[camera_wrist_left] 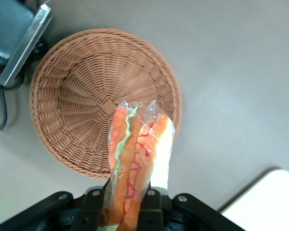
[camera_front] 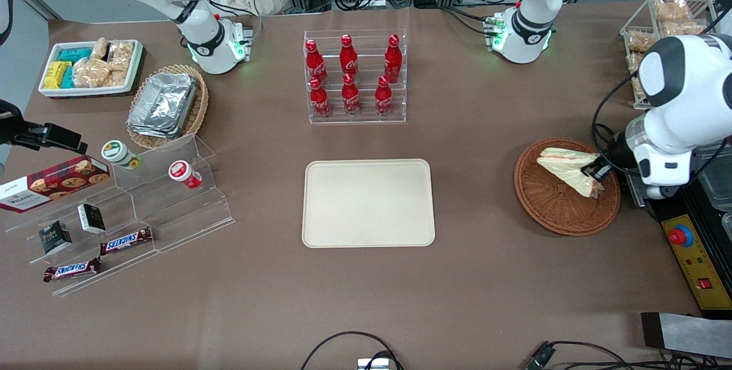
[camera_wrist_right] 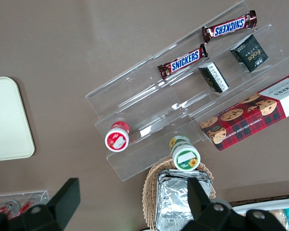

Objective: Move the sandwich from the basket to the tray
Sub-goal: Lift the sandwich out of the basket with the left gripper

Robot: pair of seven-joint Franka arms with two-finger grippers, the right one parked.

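Note:
The sandwich is a plastic-wrapped wedge of pale bread with orange and green filling. My left gripper is shut on it and holds it above the round brown wicker basket. In the left wrist view the sandwich sits between the two black fingers, its tip over the basket. The flat beige tray lies in the middle of the table, toward the parked arm from the basket. Its corner shows in the left wrist view.
A clear rack of red cola bottles stands farther from the front camera than the tray. An oval wicker basket of foil containers, a white snack bin and a clear stepped stand with snacks lie toward the parked arm's end. A yellow control box sits beside the basket.

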